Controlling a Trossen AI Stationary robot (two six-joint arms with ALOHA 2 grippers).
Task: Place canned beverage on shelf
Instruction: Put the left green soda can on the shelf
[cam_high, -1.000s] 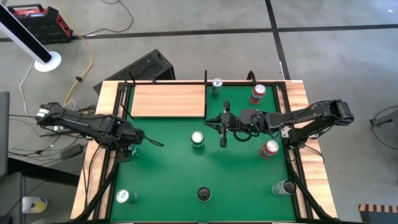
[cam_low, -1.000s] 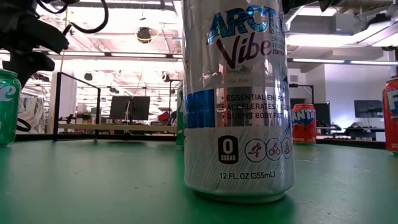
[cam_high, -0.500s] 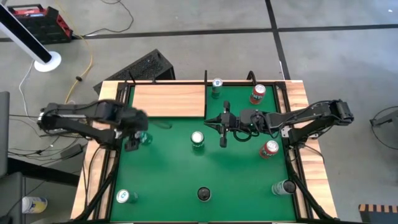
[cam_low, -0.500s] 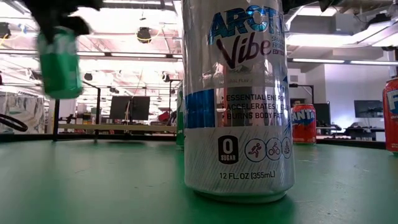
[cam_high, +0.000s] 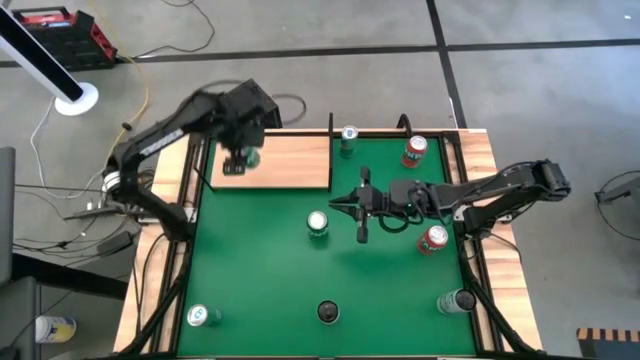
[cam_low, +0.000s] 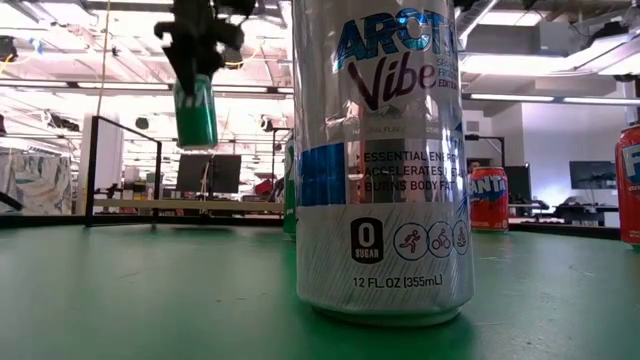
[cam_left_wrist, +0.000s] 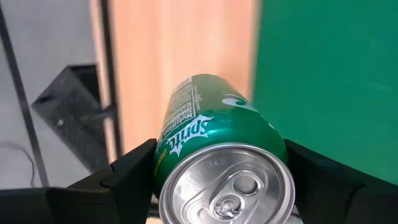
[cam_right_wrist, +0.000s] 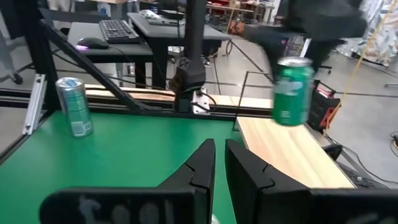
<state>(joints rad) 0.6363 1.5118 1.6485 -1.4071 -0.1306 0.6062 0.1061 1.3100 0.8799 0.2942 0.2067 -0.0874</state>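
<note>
High view: left gripper (cam_high: 243, 157) grips a green Sprite can (cam_high: 251, 157) above the shelf (cam_high: 272, 161); right gripper (cam_high: 360, 208) nearly closed, empty.

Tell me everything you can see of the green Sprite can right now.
The green Sprite can is a metal drinks can with white and yellow lettering and a silver top whose pull tab looks unopened. The left gripper holds it by its sides, one finger on each flank. It hangs upright in the air, clear of any surface, over the left part of the pale wooden shelf. Nothing else touches it.
</note>
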